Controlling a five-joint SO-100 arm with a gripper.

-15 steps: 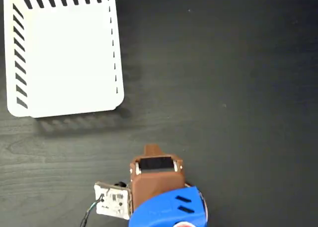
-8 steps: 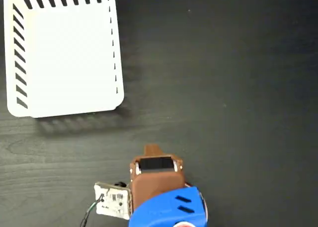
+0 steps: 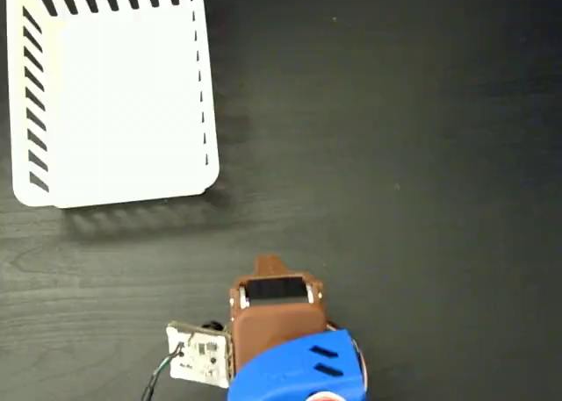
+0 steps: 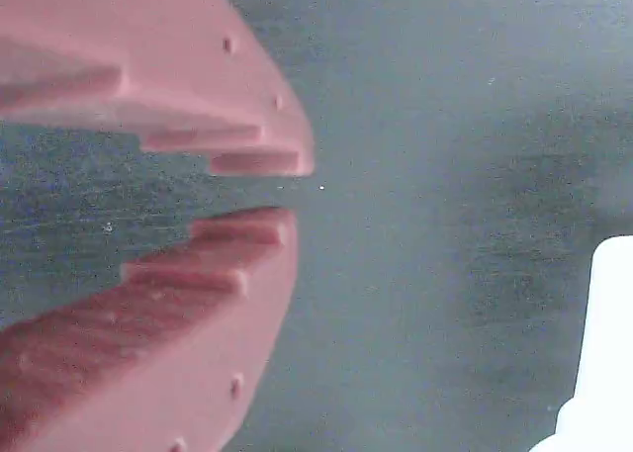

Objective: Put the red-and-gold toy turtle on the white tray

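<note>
Nothing changed: gripper (image 4: 287, 190) still parked below tray (image 3: 114, 186), jaws slightly apart, seemingly empty (turtle unseen); task unstarted.

Dark matt wood-grain table (image 3: 421, 155). Smooth white plastic tray (image 3: 114, 94), slotted walls. Matt pinkish plastic gripper (image 4: 297, 187), faintly ridged. Glossy blue plastic arm shell (image 3: 299, 370).

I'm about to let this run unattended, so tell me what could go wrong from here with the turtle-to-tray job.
The turtle shows in neither view, so the arm may have nothing to aim at.

The gripper holds nothing and its fingers stand only slightly apart, so it would likely need to open wider before any grasp.

The white tray sits far off at the fixed view's upper left, a long carry across the dark table.
</note>
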